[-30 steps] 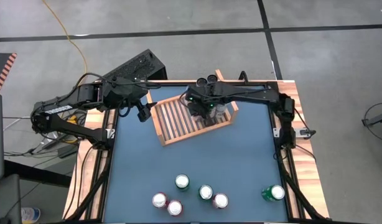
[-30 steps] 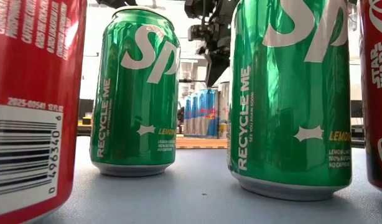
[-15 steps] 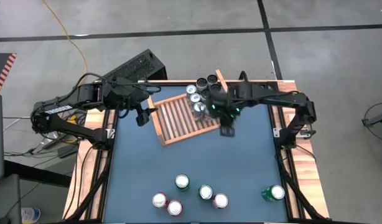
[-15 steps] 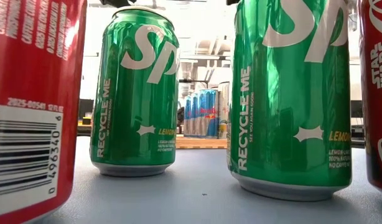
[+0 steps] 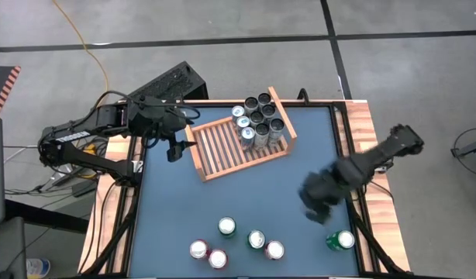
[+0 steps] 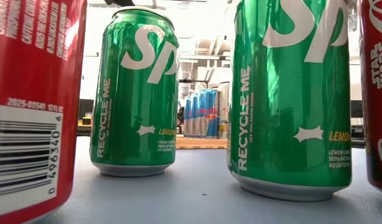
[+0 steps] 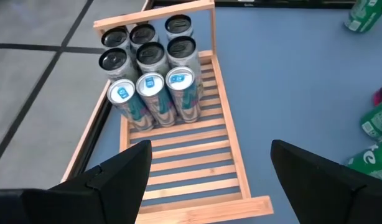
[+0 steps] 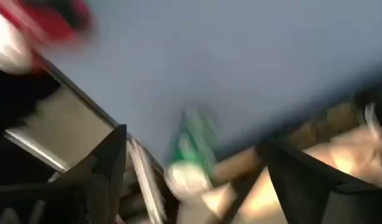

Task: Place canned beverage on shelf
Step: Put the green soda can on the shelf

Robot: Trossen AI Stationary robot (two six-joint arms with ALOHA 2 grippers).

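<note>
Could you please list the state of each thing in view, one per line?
Shelf: partly filled, cans at one end.
Shelved cans: nine, upright.
Loose cans: upright on the table.
Green can: alone, near the right edge.
Left pincer: open, empty, beside shelf.
Right pincer: open, empty.

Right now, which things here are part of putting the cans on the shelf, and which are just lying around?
Part of the job:
- shelf
- nine cans already standing in it
- six loose cans near the table's front edge
- right pincer, open, above the table near the lone green can
- left pincer, open, beside the shelf

Just lying about:
- black box behind the table
- yellow cable on the floor
</note>
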